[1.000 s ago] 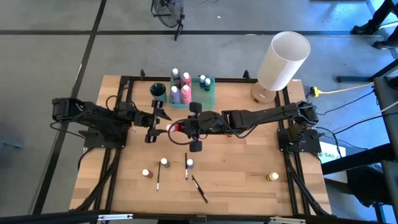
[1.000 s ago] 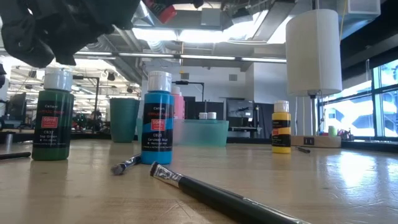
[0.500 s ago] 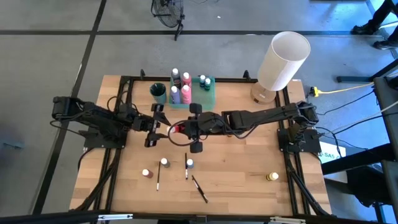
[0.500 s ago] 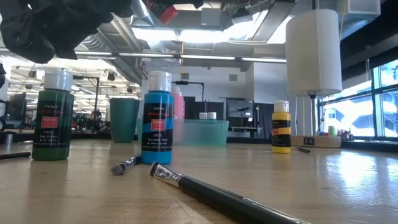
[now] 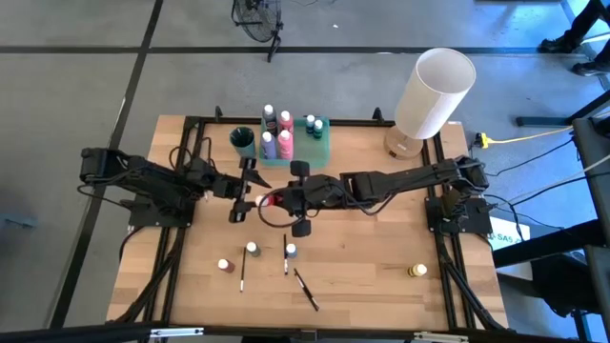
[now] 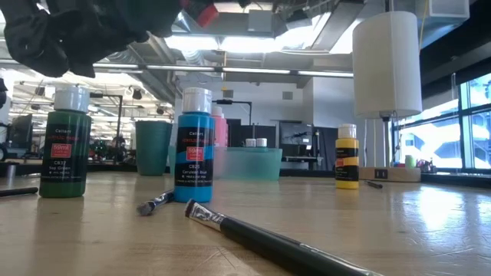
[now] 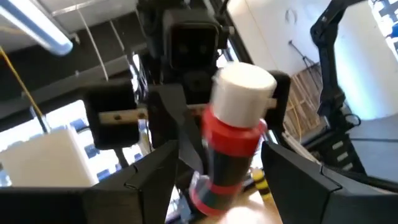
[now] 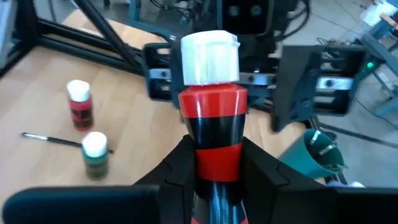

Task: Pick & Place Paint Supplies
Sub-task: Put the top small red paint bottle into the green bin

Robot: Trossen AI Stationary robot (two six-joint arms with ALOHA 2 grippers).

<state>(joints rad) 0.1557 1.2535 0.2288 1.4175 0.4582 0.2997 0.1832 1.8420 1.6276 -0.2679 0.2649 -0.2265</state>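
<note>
- Paintbrush [image 6: 268, 239] lies nearest the low camera, bristles toward the blue bottle [image 6: 194, 146]; green bottle [image 6: 64, 142] stands left of it, yellow bottle [image 6: 346, 156] far right.
- Mid-table, raised: right gripper [image 5: 276, 198] pinches the red bottle [image 8: 211, 134] by its body, white cap pointing at the left arm.
- Left gripper [image 5: 252, 191] faces it, fingers spread either side of the cap end; contact probably not made, view unclear.
- Farther back: green tray [image 5: 322, 143] holding pink and purple bottles, teal cup [image 5: 243, 140] beside it, white lamp [image 5: 434, 93] at the corner.
</note>
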